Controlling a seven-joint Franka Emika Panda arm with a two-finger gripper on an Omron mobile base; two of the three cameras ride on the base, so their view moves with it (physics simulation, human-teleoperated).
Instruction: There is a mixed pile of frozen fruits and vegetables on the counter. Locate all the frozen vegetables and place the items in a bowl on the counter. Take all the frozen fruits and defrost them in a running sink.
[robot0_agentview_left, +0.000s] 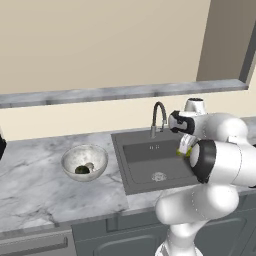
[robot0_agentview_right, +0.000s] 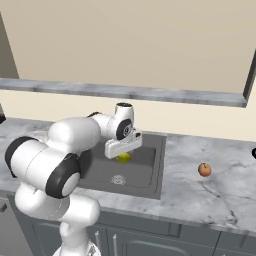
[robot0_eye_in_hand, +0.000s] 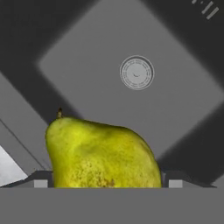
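My gripper (robot0_agentview_right: 123, 156) hangs over the sink (robot0_agentview_right: 145, 172), shut on the yellow-green fruit (robot0_agentview_right: 123, 158). Seen from the hand, that fruit (robot0_eye_in_hand: 103, 154) sits between the fingertips (robot0_eye_in_hand: 40, 181), with the round drain (robot0_eye_in_hand: 137, 72) of the dark basin below. In the left base view the gripper (robot0_agentview_left: 185, 150) is partly hidden behind my arm, above the basin (robot0_agentview_left: 150, 160). The reddish-orange fruit (robot0_agentview_right: 204, 170) lies on the marble counter (robot0_agentview_right: 210, 195) right of the sink. The speckled bowl (robot0_agentview_left: 70, 159) stands left of the sink and holds the dark green piece (robot0_agentview_left: 81, 170) and the tan piece (robot0_agentview_left: 90, 165).
The gooseneck faucet (robot0_agentview_left: 158, 118) rises at the back rim of the sink, close to my hand. A marble ledge (robot0_agentview_left: 100, 94) runs along the wall above the counter. Dark cabinets (robot0_agentview_left: 110, 232) front the counter below.
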